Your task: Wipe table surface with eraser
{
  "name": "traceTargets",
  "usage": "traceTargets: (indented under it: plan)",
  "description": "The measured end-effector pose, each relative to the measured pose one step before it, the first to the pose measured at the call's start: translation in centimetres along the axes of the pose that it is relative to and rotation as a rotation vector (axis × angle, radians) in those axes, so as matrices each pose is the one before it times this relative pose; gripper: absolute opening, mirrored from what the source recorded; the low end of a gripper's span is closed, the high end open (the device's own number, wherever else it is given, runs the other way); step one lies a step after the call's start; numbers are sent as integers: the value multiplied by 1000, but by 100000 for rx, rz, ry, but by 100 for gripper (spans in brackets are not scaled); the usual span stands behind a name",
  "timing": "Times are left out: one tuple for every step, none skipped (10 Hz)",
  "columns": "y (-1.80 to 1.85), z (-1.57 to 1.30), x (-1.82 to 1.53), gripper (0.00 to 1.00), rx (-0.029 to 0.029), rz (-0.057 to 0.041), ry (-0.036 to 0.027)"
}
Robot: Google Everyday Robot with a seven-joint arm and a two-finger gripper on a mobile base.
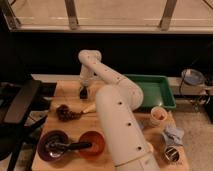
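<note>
The table surface (pixel 70 126) is a light tan wooden top under my white arm. My gripper (pixel 83 93) hangs at the far left part of the table, tip down above the wood. A small dark block, the eraser (pixel 83 94), sits at the gripper tip above the tabletop.
A green tray (pixel 157 90) lies at the back right. A dark brown lumpy cluster (pixel 66 113) and a pale stick (pixel 89 107) lie left of my arm. Two bowls (pixel 52 145) (pixel 92 143) with a dark utensil stand at the front. A cup (pixel 157 116), a cloth (pixel 173 135) and a tin (pixel 172 154) are at the right. A black chair (pixel 20 102) stands at the left.
</note>
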Motion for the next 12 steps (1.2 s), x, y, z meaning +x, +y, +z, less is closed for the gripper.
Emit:
traceTargets:
  plan:
    - [-901, 118, -58, 0, -133, -2327, 95]
    - [-1055, -155, -368, 0, 191, -2809, 420]
    - [-804, 129, -726, 0, 296, -2527, 30]
    - [-669, 108, -877, 0, 983, -2204, 386]
    - [-258, 339, -941, 0, 516, -1217, -251]
    - [-219, 598, -1187, 0, 580, -524, -995]
    - [10, 662, -836, 0, 335, 364, -1018]
    - [259, 502, -396, 0, 118, 1194, -1140]
    - [985, 646, 11, 0, 203, 2873, -987]
    - [794, 152, -27, 0, -348, 2152, -678]
    - [1063, 130, 107, 0, -695, 2790, -473]
    - [843, 36, 343, 0, -835, 2540, -49]
